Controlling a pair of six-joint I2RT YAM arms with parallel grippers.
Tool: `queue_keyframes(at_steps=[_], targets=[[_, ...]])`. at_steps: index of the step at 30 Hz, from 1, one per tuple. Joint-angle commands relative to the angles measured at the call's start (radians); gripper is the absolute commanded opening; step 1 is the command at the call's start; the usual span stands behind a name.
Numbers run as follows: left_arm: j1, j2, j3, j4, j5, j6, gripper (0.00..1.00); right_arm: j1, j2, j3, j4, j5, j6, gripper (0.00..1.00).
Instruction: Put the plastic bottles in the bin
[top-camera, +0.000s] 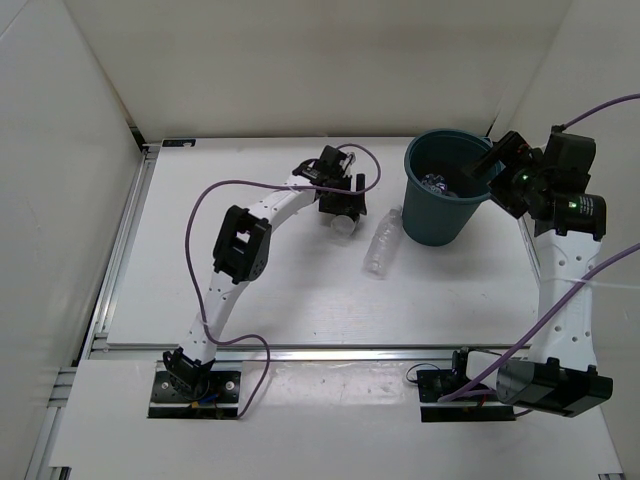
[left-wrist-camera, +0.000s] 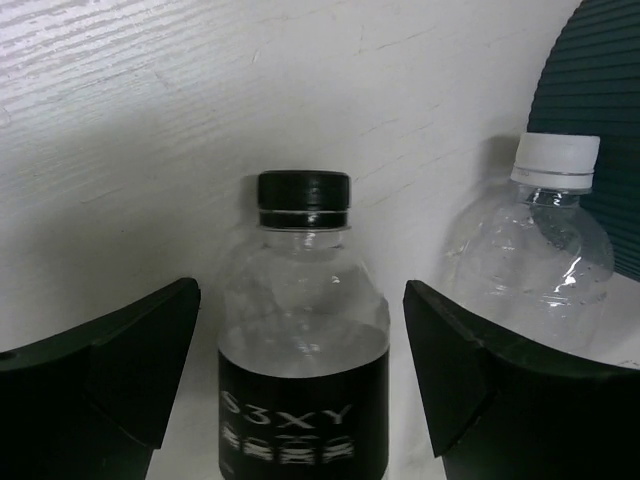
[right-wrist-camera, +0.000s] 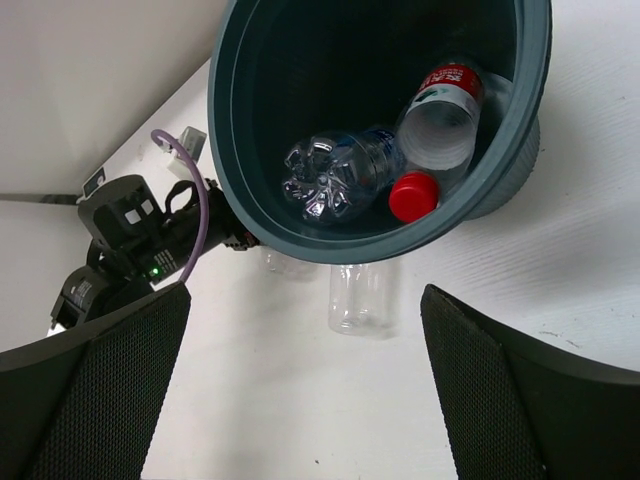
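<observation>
— Grippers?
— Left gripper (left-wrist-camera: 302, 300) stood spread around the dark bottle (left-wrist-camera: 303, 400), not touching. Right gripper (right-wrist-camera: 305, 300) spread over the bin (right-wrist-camera: 232, 120).
— Remaining bottles?
— Three bottles (right-wrist-camera: 340, 170) lay inside; plain bottle (top-camera: 381, 245) at bin's eight o'clock.

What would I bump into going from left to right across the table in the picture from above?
small bottle → clear bottle lying flat → blue bin → right pincer

White table (top-camera: 290, 295) with teal bin (top-camera: 440, 218), dark-labelled bottle (left-wrist-camera: 303, 385), plain clear bottle (top-camera: 381, 246)
</observation>
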Motion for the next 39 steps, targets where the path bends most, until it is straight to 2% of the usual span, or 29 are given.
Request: queue_keyframes(at_steps=[1,6,7,8,11,14,17,19,25,27,29,34,39], targets=[[0.004,-0.035,-0.053,-0.008,0.042,0.005,0.94,0.003,-0.025,-0.007,0.004,0.021,-0.028,1.0],[0.024,-0.088,-0.104,-0.008,0.06,-0.004,0.71,0.003,-0.025,-0.018,0.004,0.012,-0.017,1.0],[0.033,-0.099,-0.104,-0.008,0.047,-0.004,0.58,0.003,-0.025,-0.018,0.004,0.012,-0.017,1.0],[0.044,-0.122,-0.091,-0.008,0.036,-0.019,0.51,0.003,-0.025,-0.018,0.004,0.012,-0.017,1.0],[0.073,-0.171,-0.027,-0.008,0.007,-0.073,0.39,0.003,-0.025,-0.018,0.004,0.012,-0.006,1.0],[0.097,-0.2,0.065,-0.008,-0.018,-0.124,0.37,0.003,-0.025,-0.027,0.004,0.012,0.003,1.0],[0.107,-0.2,0.267,0.018,-0.01,-0.157,0.32,0.003,-0.025,-0.027,0.004,0.001,0.012,1.0],[0.107,-0.2,0.363,0.111,0.034,-0.191,0.31,0.003,-0.025,-0.027,0.004,0.001,0.021,1.0],[0.087,-0.233,0.386,0.361,0.109,-0.274,0.28,0.003,-0.016,0.06,-0.014,0.055,-0.008,1.0],[0.061,-0.233,0.386,0.489,0.122,-0.306,0.33,0.003,-0.007,0.105,-0.014,0.069,-0.008,1.0],[0.038,-0.233,0.386,0.547,0.111,-0.326,0.35,0.003,-0.007,0.132,-0.023,0.08,-0.008,1.0],[-0.05,-0.222,0.366,0.564,0.099,-0.296,0.36,-0.052,-0.007,0.312,-0.117,0.054,-0.008,1.0],[-0.096,-0.191,0.38,0.573,0.068,-0.295,0.42,-0.062,-0.034,0.491,-0.217,0.083,-0.049,1.0]])
